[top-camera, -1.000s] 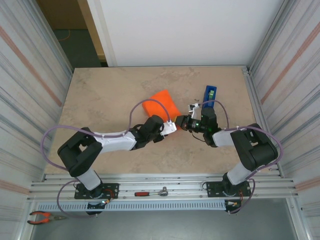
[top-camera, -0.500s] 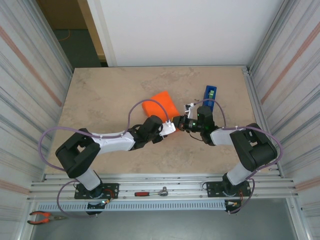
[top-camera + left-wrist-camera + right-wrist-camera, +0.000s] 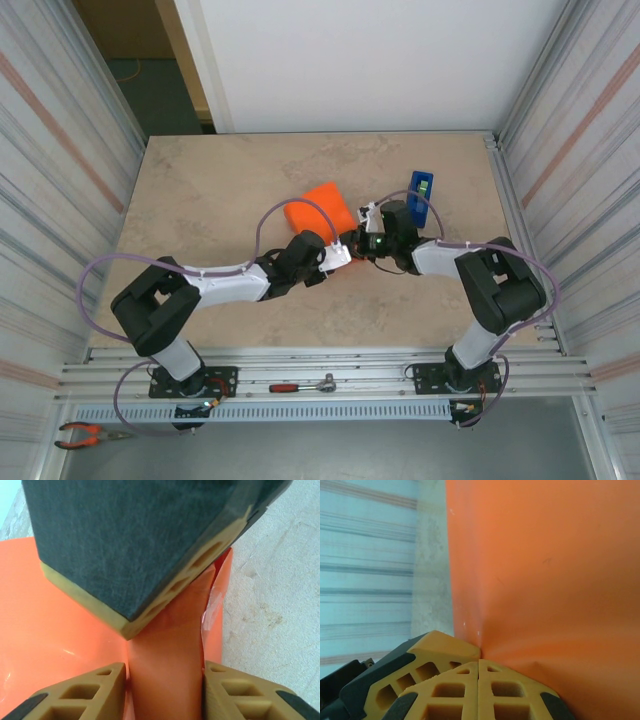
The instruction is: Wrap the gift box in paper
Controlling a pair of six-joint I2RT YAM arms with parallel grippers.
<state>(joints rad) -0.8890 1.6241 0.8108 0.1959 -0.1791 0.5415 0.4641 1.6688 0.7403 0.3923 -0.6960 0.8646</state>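
so the paper (image 3: 322, 207) is plain bright orange, no print, a little glossy where it's folded between the left gripper (image 3: 165, 690) fingers (image 3: 75, 700). The fingers are tan honeycomb with black pads, and the right gripper (image 3: 479, 662) is the same. The tabletop (image 3: 210, 190) under both is mottled beige, stone-look. The tape dispenser (image 3: 420, 187) just past the right gripper is deep blue. The side walls (image 3: 60, 130) are ribbed silver with a faint reddish stripe.

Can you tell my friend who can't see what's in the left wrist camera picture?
The left gripper has a fold of the orange paper between its two tan fingers. A big dark pad with a tan edge hangs just above the fold, and the beige table shows on the right.
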